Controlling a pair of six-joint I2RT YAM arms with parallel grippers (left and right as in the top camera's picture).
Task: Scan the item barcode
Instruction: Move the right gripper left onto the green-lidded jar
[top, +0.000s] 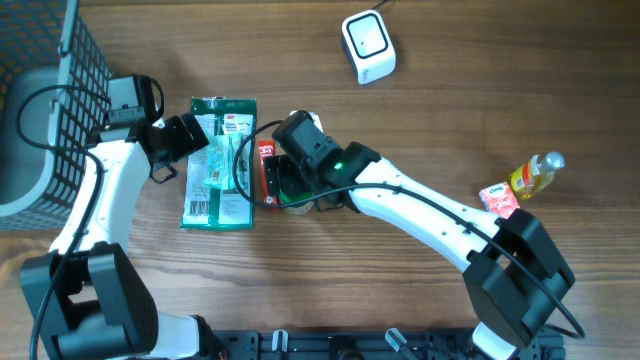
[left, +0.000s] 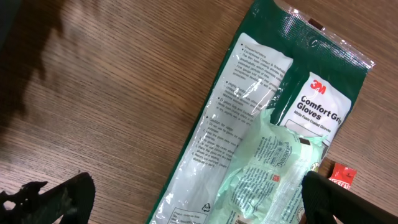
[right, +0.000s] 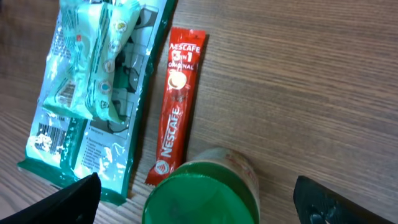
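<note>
A green 3M glove packet (top: 220, 165) lies flat at centre left, with a pale green pouch (left: 273, 162) on top of it. Its barcode (right: 45, 140) faces up at the near end. My left gripper (top: 200, 140) hovers open above the packet (left: 242, 106), one finger (left: 62, 199) over bare wood, the other over the packet's left edge. A red Nescafe stick (right: 177, 112) lies beside the packet. My right gripper (right: 205, 202) is open, straddling a green-lidded jar (right: 202, 193) without touching it. The white scanner (top: 368, 46) sits at the far edge.
A dark wire basket (top: 50, 60) stands at the far left. A yellow bottle (top: 536, 172) and a small pink packet (top: 497, 198) lie at the right. The wooden table (top: 450, 110) shows between the scanner and my right arm.
</note>
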